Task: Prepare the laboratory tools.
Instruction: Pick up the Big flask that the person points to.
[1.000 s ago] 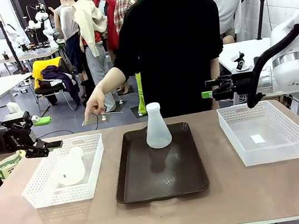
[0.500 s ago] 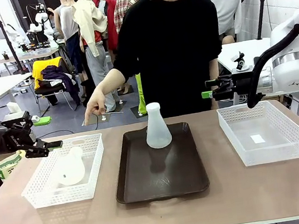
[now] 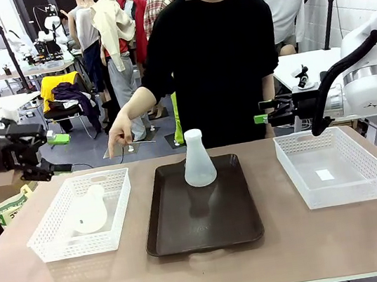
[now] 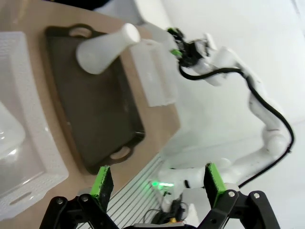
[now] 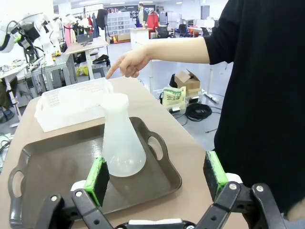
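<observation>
One frosted white conical flask point(image 3: 198, 159) stands upright at the far end of the dark brown tray point(image 3: 209, 230). A second flask point(image 3: 89, 209) lies on its side in the left mesh basket point(image 3: 52, 250). My left gripper point(image 3: 61, 154) hangs open in the air, above and left of that basket's far corner. My right gripper point(image 3: 264, 112) is open too, held above the table's far edge beside the right basket point(image 3: 338, 193). The left wrist view shows the upright flask point(image 4: 102, 50) and the tray point(image 4: 95, 124) beyond the left gripper point(image 4: 157, 179). The right wrist view has the flask point(image 5: 121, 138) beyond the right gripper point(image 5: 157, 179).
A person in black stands at the far side, one hand point(image 3: 122, 133) pointing down toward the left basket, also seen as a hand point(image 5: 126, 64) in the right wrist view. The right basket holds only a small white label. The near table strip point(image 3: 208, 273) is bare.
My left arm has risen and swung back, so its gripper now sits higher than before. The right arm, the flasks and the person's hand have not moved.
</observation>
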`<state>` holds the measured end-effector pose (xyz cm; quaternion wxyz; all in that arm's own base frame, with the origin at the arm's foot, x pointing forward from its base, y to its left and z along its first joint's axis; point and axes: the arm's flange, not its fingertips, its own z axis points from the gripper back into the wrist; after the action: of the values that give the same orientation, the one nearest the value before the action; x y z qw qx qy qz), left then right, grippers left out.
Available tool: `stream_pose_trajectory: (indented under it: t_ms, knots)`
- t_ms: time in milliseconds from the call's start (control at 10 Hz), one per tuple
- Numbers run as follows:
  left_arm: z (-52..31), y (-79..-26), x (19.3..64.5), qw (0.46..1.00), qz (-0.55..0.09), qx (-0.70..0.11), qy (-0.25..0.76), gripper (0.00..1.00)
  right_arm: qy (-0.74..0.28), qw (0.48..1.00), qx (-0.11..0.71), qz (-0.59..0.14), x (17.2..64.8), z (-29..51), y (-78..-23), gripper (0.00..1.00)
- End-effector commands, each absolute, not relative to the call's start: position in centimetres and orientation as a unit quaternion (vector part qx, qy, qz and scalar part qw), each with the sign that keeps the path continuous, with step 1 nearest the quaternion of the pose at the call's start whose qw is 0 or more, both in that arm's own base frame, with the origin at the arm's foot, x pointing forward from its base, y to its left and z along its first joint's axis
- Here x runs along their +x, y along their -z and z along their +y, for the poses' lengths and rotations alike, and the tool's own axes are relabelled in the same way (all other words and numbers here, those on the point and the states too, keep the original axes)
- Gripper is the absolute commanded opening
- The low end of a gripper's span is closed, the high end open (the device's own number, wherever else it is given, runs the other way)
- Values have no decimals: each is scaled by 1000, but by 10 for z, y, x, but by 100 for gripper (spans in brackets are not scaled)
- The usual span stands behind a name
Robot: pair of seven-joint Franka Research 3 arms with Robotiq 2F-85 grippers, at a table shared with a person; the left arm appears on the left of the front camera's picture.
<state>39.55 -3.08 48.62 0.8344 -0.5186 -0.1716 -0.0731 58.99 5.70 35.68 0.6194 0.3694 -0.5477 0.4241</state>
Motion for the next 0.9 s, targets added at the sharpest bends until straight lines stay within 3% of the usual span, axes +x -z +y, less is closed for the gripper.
stream_pose_trajectory:
  t_ms: [0,400,800]
  knots:
    - [-46,-514,400,905,-137,-401,20,100,-423,622,367,-547,589,59,-358,100]
    - [-79,-530,444,984,-39,-162,-67,100,-423,622,367,-547,589,59,-358,100]
    - [-91,-501,494,994,-10,-46,-94,100,-423,622,367,-547,589,59,-358,100]
